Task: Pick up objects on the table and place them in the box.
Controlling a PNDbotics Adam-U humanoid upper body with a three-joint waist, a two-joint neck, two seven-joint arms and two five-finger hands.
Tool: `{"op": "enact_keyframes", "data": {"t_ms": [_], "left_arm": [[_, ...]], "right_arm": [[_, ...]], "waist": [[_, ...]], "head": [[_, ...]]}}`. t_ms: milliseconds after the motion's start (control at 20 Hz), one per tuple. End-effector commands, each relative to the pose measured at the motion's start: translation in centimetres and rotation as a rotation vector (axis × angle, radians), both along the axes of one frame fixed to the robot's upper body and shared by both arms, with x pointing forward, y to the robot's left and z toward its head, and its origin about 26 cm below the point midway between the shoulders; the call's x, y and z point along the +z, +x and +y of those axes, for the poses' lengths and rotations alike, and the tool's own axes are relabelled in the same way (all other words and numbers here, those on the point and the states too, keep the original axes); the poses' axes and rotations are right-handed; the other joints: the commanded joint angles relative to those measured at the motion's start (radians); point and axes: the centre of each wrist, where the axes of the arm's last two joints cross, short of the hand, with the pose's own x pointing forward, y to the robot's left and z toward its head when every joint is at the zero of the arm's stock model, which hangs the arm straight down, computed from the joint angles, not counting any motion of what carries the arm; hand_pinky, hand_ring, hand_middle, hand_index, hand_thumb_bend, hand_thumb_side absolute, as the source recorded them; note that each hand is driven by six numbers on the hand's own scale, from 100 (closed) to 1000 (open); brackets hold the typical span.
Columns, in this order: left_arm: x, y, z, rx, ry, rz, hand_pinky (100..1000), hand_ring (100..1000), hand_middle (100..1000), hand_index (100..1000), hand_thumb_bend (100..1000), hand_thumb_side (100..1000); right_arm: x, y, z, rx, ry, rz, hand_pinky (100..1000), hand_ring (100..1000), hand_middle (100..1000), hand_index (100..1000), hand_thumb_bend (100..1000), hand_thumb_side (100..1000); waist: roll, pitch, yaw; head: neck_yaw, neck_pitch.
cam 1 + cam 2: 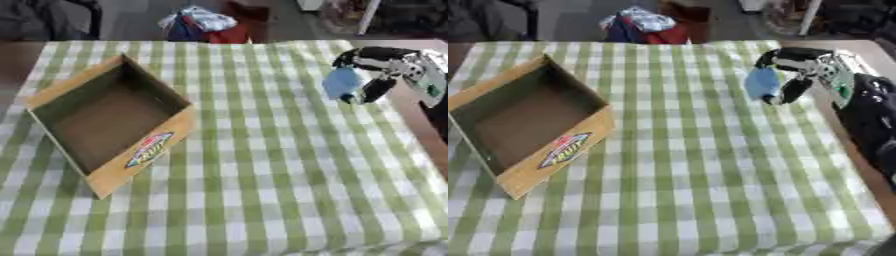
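A worktop point(262, 190) covered by a soft cloth in a green and white check pattern fills most of the view, seen from above. The cloth lies mostly flat, with slight rumpling along its near edge.

On the left side sits an open cardboard box point(109, 122), shallow and rectangular, turned at an angle so one corner points toward the far edge. Its walls are plain tan card, and its inside floor is a darker brown. The near right wall carries a diamond-shaped printed label point(149, 149) in red, yellow and blue; the lettering reads "FRUIT". Nothing can be seen inside the box.

At the upper right, the right robot hand point(802, 70) reaches in from the right side. It is black with silver and white parts, and its arm, dark and bulky, runs down the right edge in the right eye view. Its fingers and thumb are curled around a small blue object point(761, 83), block-shaped and smooth-looking, with a paler patch at its lower end. Its exact kind cannot be made out. The blue object is held above the cloth near the worktop's far right part, well apart from the box.

The left robot hand does not appear in either view.
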Motion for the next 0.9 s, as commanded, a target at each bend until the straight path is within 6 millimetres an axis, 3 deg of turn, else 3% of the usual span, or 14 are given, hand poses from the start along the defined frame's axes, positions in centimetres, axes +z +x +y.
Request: {"op": "enact_keyframes", "data": {"t_ms": [50, 450, 900], "left_arm": [[0.8, -0.2, 0.2, 0.000, 0.013, -0.027, 651, 600, 654, 701, 100, 679], [0.7, -0.2, 0.0, -0.018, 0.015, -0.024, 651, 602, 653, 701, 100, 679], [1.1, -0.1, -0.8, -0.060, 0.008, -0.037, 651, 602, 653, 702, 100, 677]], "right_arm": [[4.0, 0.3, 0.9, 0.054, 0.009, -0.116, 823, 965, 884, 484, 100, 123], [7.8, 3.2, 9.8, 0.304, 0.020, -0.160, 831, 963, 886, 493, 100, 114], [7.3, 5.9, 18.1, 0.442, 0.042, -0.087, 823, 972, 890, 492, 100, 140]], "waist": [[0.000, -0.017, -0.001], [0.002, -0.024, 0.017], [0.006, -0.024, 0.078]], "head": [[0.001, 0.005], [-0.016, 0.005], [-0.056, 0.005]]}}
